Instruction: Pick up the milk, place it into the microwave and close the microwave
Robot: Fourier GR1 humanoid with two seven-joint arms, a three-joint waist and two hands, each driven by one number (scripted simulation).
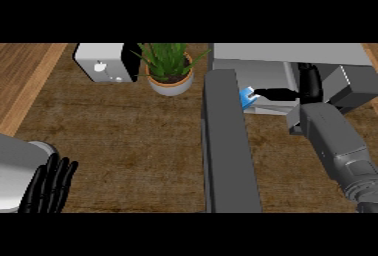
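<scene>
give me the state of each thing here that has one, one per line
microwave door: open, swung out toward the robot
microwave: open, milk at its opening
milk: at the microwave's mouth, let go by the right robot hand
right robot hand: open at the milk
left robot hand: open, resting at lower left
potted plant: upright
toaster: upright

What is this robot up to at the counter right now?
Its right hand is reaching into the open grey microwave, fingers at a small blue and white milk carton at the opening. The microwave's long dark door stands swung wide open towards the robot, so closing it is not yet done. The left hand rests open at the lower left. A white toaster and a potted green plant stand behind.
</scene>
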